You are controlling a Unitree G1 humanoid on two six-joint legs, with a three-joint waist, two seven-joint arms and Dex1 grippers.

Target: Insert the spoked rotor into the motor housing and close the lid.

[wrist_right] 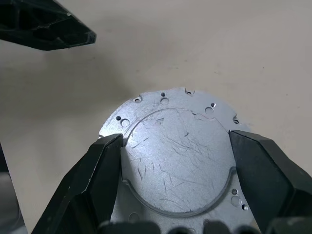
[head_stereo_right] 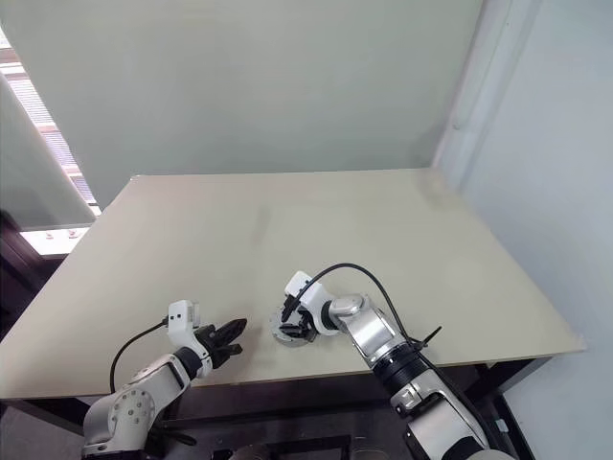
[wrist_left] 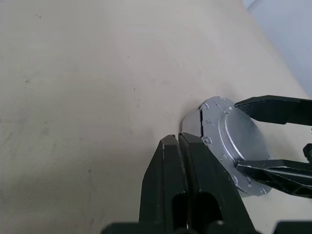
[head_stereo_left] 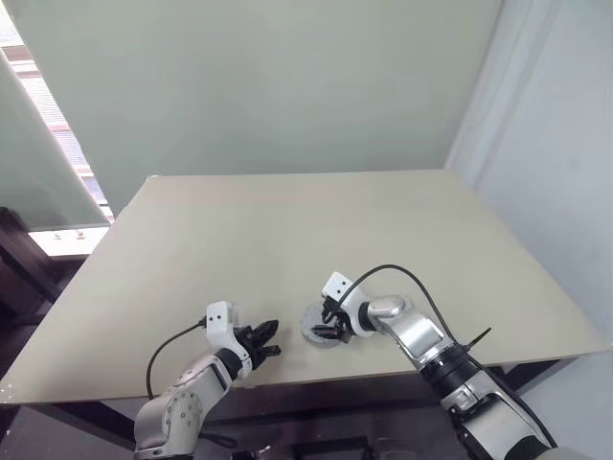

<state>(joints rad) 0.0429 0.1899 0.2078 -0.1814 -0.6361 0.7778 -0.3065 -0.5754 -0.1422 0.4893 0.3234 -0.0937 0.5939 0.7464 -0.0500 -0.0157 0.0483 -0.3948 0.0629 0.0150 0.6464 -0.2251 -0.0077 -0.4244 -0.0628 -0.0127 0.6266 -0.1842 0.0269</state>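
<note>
Tabletop [head_stereo_left: 287, 240]: right end effector [wrist_right: 173, 161] astride lid [wrist_right: 175, 151]

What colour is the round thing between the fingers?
Shiny silver-grey lid, scratched; clearest in the right wrist view.

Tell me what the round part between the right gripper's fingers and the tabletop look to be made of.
The lid looks like bare metal, likely aluminium or steel: silver-grey, dull sheen, fine scratches, small drilled holes round its rim. The table looks like pale beige laminate or painted board: matte, even, no visible grain, so wood is uncertain.
</note>
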